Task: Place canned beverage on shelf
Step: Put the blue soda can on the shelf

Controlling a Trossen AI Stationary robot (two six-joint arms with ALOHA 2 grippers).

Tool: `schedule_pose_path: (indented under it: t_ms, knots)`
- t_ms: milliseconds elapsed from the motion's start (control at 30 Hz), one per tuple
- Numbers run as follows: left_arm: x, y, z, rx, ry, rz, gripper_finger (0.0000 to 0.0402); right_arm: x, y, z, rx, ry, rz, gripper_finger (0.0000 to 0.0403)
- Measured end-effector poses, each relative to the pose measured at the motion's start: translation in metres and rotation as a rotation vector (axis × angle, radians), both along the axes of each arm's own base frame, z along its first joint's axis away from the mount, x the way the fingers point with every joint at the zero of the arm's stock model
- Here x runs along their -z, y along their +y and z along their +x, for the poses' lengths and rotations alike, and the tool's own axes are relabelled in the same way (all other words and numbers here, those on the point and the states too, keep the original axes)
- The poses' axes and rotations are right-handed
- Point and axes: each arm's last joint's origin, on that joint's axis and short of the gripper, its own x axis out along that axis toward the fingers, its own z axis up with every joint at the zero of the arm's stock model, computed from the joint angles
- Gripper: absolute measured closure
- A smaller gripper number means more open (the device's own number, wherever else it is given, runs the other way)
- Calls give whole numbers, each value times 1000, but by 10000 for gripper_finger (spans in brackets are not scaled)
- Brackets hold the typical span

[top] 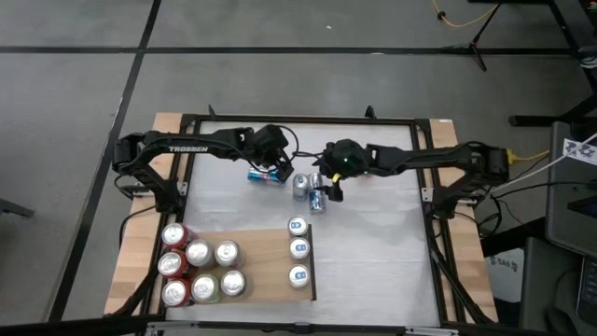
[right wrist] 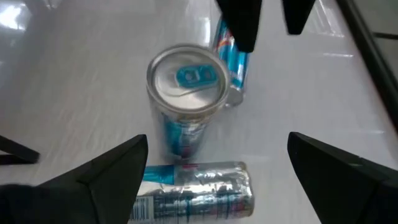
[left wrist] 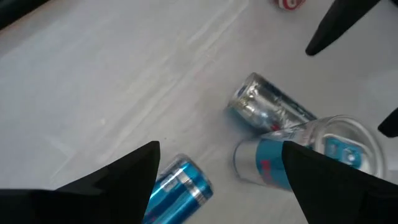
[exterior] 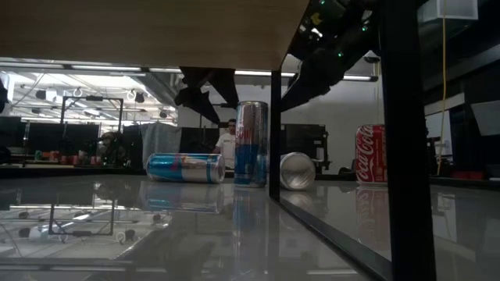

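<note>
Shelf [top: 266, 245]: near table edge, well clear of both grippers, cans standing on it.
Left gripper [top: 277, 174]: fingers apart, over lying blue can [top: 260, 175].
Right gripper [top: 328, 194]: fingers apart, empty, above upright can [top: 318, 200].

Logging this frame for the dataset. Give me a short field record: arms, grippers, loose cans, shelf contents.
left gripper: open, over the blue can lying on its side, not gripping it
right gripper: open, above the upright blue can, no contact visible
loose cans on table: four, namely the blue one lying, one upright, one silver can lying, one red Coca-Cola can
shelf: row of three blue-top cans at its right edge, cluster of seven cans at its left end
</note>
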Motion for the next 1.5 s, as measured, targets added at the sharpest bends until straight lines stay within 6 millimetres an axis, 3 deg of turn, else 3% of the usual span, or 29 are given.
schedule_pose_path:
  t_ms: [233,433,767,1500]
  knots:
    - [3,0,-1,-5,9,5,74,14,-3,7,16,25,9,26]
    - [3,0,-1,-6,10,7,74,13,-3,11,16,-8,4,26]
    - [27,2,10,9,66,-26,74,13,-3,11,19,-7,4,26]
    - [25,-21,15,69,46,-85,74,14,-5,10,71,5,-20,26]
